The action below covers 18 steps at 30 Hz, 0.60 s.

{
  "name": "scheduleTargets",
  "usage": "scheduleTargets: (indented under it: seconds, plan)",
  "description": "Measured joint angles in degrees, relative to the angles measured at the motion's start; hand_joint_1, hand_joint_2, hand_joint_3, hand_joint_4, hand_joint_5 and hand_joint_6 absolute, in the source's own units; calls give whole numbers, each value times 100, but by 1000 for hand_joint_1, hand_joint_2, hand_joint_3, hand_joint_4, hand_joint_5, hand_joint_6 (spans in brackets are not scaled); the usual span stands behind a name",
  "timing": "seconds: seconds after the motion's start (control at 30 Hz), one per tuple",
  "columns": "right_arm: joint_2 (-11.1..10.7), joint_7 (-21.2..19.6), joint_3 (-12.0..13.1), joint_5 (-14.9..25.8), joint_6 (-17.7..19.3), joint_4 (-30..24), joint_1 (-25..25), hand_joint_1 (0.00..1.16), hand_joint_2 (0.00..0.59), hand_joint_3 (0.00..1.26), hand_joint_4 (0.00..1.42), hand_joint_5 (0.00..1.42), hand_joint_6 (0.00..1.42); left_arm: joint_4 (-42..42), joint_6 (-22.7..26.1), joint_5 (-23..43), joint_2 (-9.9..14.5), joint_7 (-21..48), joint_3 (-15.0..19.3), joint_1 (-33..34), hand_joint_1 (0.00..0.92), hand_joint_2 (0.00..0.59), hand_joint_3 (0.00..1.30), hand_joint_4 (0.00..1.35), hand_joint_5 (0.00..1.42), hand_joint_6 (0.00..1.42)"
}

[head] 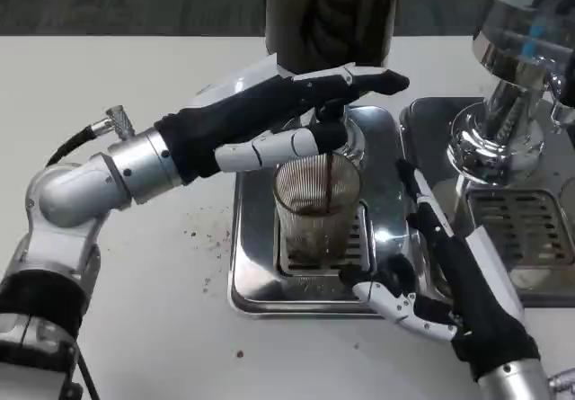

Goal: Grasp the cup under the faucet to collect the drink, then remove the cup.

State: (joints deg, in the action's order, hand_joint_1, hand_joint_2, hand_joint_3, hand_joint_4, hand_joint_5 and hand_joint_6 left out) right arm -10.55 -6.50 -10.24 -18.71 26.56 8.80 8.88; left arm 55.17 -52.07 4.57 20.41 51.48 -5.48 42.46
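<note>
Left robot hand [296, 117] frame centre, fingers spread over cup [316, 211], reaching faucet; contact unclear. Ribbed clear cup on tray [256, 265], dark stream pouring in, faucet hidden. Right robot hand [449, 274] lower right, spread, hovering over tray edge.

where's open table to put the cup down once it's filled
The widest bare patch is the white table left of the drip tray, below the left forearm, with a few dark specks. The table beyond the left hand is bare too. Around the cup it is crowded: the right hand hovers by the tray's right edge.
</note>
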Motion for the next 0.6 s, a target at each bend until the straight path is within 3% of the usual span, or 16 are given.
scheduleTargets:
  seconds: [0.6]
  plan:
    - [102, 324, 88, 253, -75, 954, -867, 632, 219, 0, 0, 0, 95, -175, -10, -1, 77, -39, -10, -118, 0, 151, 175, 46, 0, 0]
